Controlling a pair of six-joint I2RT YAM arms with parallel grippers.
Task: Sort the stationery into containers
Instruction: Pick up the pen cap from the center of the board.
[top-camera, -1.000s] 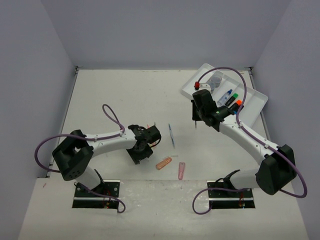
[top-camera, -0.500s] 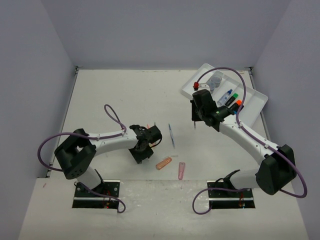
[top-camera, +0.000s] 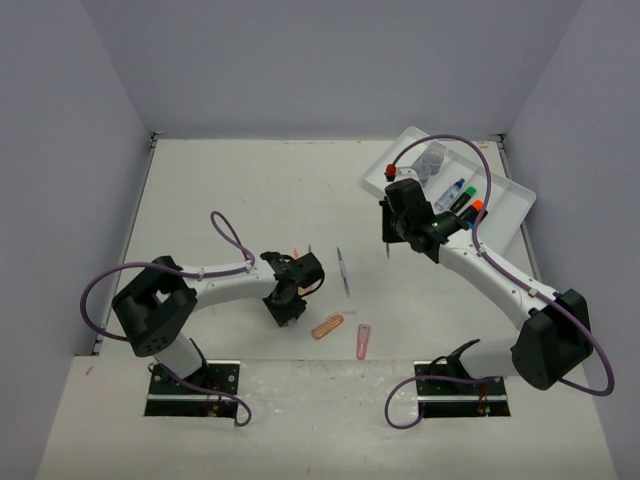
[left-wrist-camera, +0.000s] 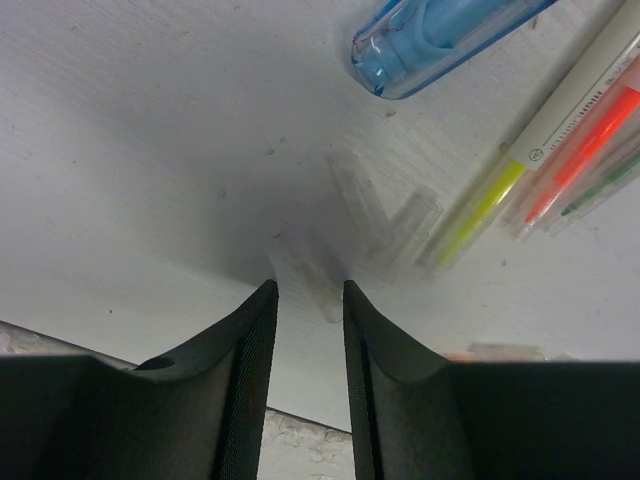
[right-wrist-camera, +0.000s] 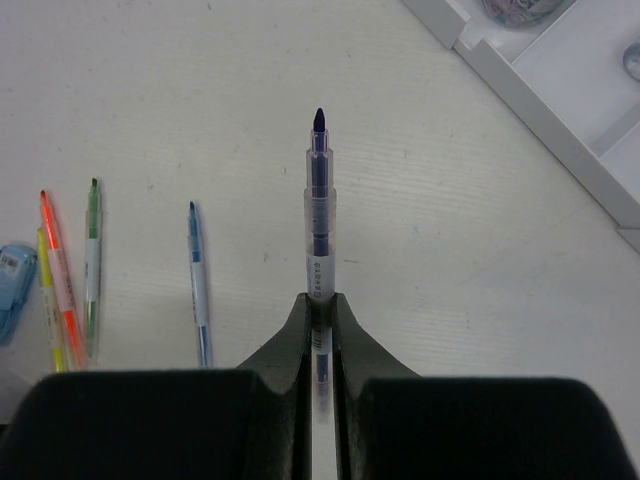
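White table (top-camera: 250, 190), grey walls. Right gripper (right-wrist-camera: 320, 300) clamped on dark-blue pen (right-wrist-camera: 318, 200), held above table just left of tray (top-camera: 510, 200). Pen looks light, stiff, slick-barrelled; best gripped mid-barrel, may swivel. Left gripper (left-wrist-camera: 308, 290) low at near left, jaws narrowly apart over blurred clear piece (left-wrist-camera: 360, 200); contact unclear.

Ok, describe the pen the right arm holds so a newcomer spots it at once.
Find the white tray at the far right of the table; just in front of it the right gripper is shut on a pen. It has a clear barrel and a dark blue tip, and unlike the blue pen lying flat nearby, it is gripped.
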